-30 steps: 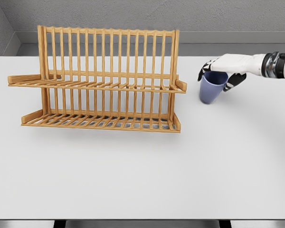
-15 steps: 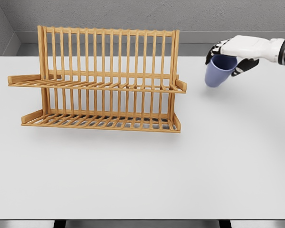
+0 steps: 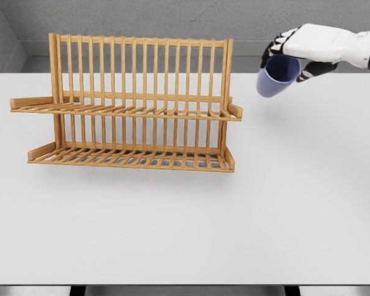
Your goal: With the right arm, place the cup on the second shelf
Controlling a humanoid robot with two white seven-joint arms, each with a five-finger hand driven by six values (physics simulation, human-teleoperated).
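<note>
Left of centre, I see the rack (image 3: 126,105) standing on the table (image 3: 185,228), its upper shelf (image 3: 123,111) running across the middle of the frame with bare slats. At upper right my right hand (image 3: 299,50) grasps the cup (image 3: 275,77) by its rim, fingers (image 3: 275,44) curled over the top. The cup hangs in the air, tilted, mouth up toward the palm, just right of the rack's top corner and clear of it. I judge it light, rigid and smooth, so a rim pinch could slip; a wrap around the body would hold surer. No left arm shows.
</note>
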